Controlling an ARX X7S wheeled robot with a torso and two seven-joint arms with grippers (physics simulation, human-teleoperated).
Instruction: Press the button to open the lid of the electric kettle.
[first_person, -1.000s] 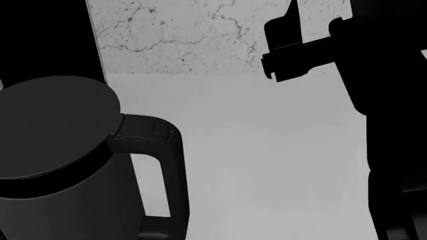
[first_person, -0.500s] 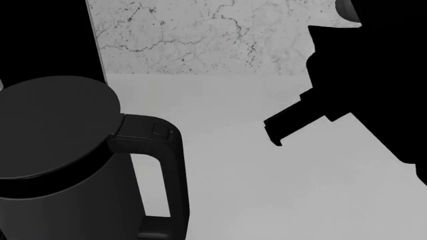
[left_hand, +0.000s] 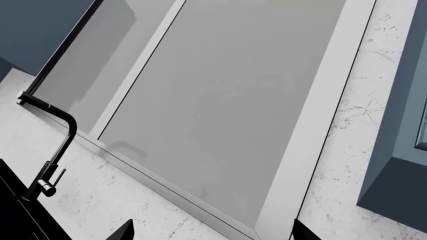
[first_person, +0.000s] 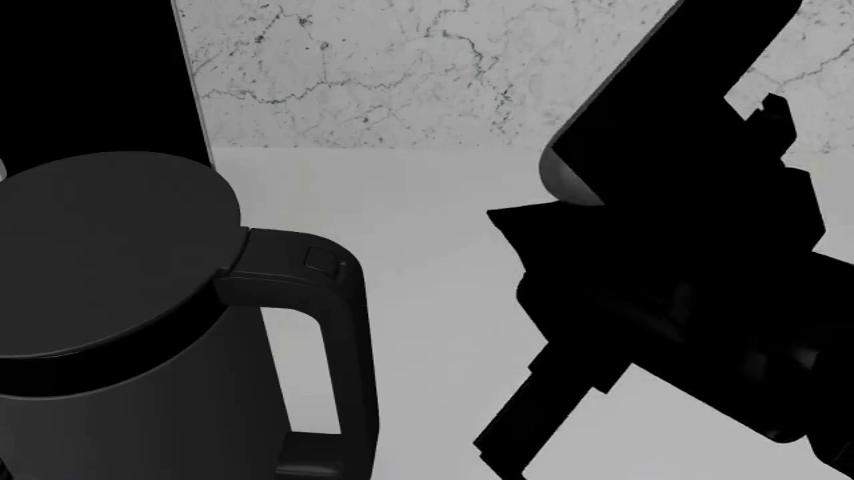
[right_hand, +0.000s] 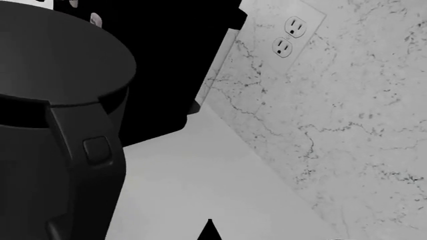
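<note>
The electric kettle (first_person: 134, 400) stands at the left of the head view, a dark grey cylinder with a black loop handle. Its lid (first_person: 107, 245) lies flat and closed. The button (first_person: 320, 262) sits in the top of the handle. My right gripper (first_person: 507, 452) hangs to the right of the handle, apart from it, pointing down and left, its fingers together. In the right wrist view the kettle (right_hand: 40, 165), lid (right_hand: 60, 55) and button (right_hand: 97, 148) show, with one joined fingertip point (right_hand: 210, 231). My left gripper (left_hand: 212, 235) is open and empty, facing a window.
A boxy black appliance (first_person: 94, 70) stands behind the kettle. A marble backsplash (first_person: 387, 70) with a wall outlet (right_hand: 287, 37) backs the pale counter (first_person: 427, 250). The left wrist view shows a black faucet (left_hand: 50, 150) and a window (left_hand: 233, 100).
My right arm has swung down from the upper right into the middle right, and its gripper now points down and left, lower and nearer the handle. The kettle and lid have not moved.
</note>
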